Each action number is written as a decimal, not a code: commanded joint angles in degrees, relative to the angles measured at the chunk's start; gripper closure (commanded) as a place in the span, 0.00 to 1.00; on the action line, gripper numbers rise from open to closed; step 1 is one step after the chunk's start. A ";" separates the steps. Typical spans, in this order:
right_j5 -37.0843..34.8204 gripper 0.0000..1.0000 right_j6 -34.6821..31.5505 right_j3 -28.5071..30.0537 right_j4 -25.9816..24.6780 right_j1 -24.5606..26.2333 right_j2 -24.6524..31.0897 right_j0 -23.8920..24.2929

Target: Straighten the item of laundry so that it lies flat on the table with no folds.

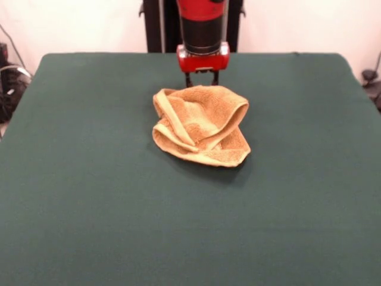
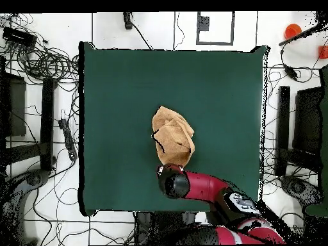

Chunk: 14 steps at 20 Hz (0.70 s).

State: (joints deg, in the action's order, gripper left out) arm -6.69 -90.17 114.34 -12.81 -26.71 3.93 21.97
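Note:
The item of laundry [image 1: 201,124] is a golden-orange towel lying crumpled in a loose heap with folded-over edges near the middle of the green table [image 1: 89,179]. In the overhead view the item of laundry [image 2: 173,137] is a bunched oblong on the table [image 2: 115,96]. My gripper [image 1: 202,80] hangs just behind the heap's far edge, its two dark fingers [image 1: 189,80] standing apart and reaching down to the cloth's rim. Nothing shows between them. In the overhead view the arm's red and black wrist [image 2: 173,182] covers the gripper, right beside the towel's near end.
Green felt stretches widely on all sides of the towel. Cables and dark equipment [image 2: 38,96] lie on the floor around the table, beyond its edges.

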 commanded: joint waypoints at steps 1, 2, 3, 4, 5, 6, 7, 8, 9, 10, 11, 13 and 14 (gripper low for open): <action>-0.18 0.00 -0.07 -17.51 -3.29 11.95 0.01 8.03; -1.13 0.00 0.15 -17.07 -3.80 10.73 0.32 8.71; -2.12 0.00 0.11 -16.36 -4.15 9.15 0.65 9.03; -3.10 0.00 0.07 -15.65 -4.50 7.57 0.98 9.36; -3.77 0.00 0.07 -14.92 -5.00 6.36 1.24 9.90; -4.44 0.00 0.06 -14.19 -5.50 5.15 1.50 10.44; -4.44 0.00 -0.46 -12.16 -6.14 3.21 1.55 10.60; -5.04 0.00 -0.03 -12.11 -6.68 2.67 1.73 11.88; -4.71 0.00 -0.71 -10.01 -7.15 1.00 1.75 12.23; -5.13 0.00 -0.37 -9.85 -7.71 0.52 2.02 13.36; -4.99 0.00 -0.60 -8.00 -8.31 -1.13 2.19 13.84; -4.82 0.00 -0.47 -5.84 -9.85 -2.90 2.47 15.57; -5.17 0.00 -0.07 -5.67 -10.53 -3.34 2.85 16.61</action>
State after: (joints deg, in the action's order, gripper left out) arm -12.36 -90.17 113.32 -19.12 -28.52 8.11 34.58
